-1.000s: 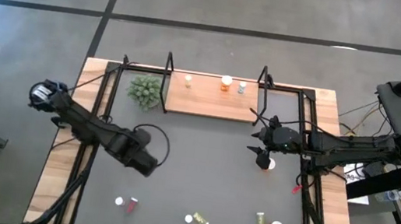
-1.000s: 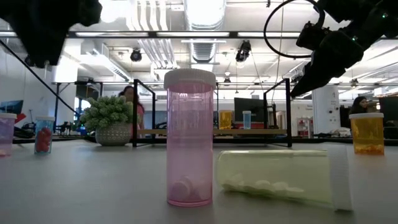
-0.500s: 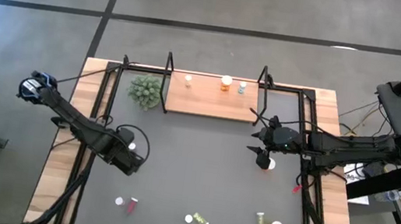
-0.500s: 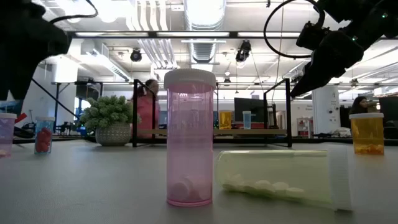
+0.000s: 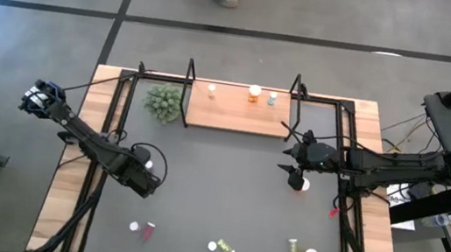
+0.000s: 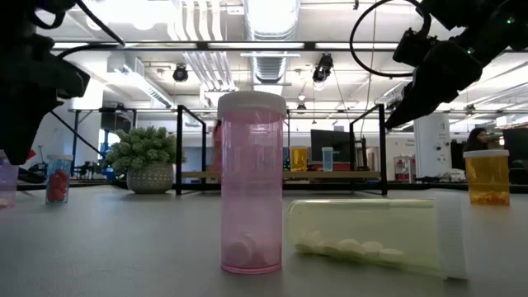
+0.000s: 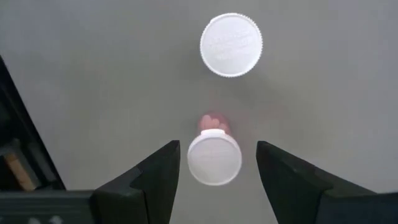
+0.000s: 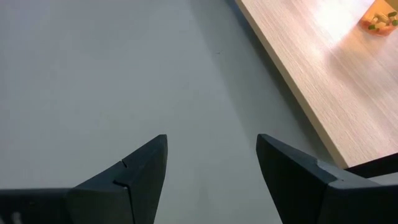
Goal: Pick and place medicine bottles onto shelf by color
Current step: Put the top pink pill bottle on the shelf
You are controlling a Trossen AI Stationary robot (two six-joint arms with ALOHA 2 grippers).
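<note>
Between spread left fingers (image 7: 155, 180): pink bottle (image 7: 214, 155).

From overhead we look straight down on the whole mat (image 5: 223, 205); at tabletop height we look level across it, close behind a pink bottle (image 6: 252, 186). Our wrist cameras face down past their fingers, both overhead and low views sharing the shelf (image 5: 241, 110).

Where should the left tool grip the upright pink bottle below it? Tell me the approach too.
Grip the pink bottle across its round sides just under the white cap, coming straight down. It stands upright between the open left tool fingers, and its white-capped neighbour stands apart.
</note>
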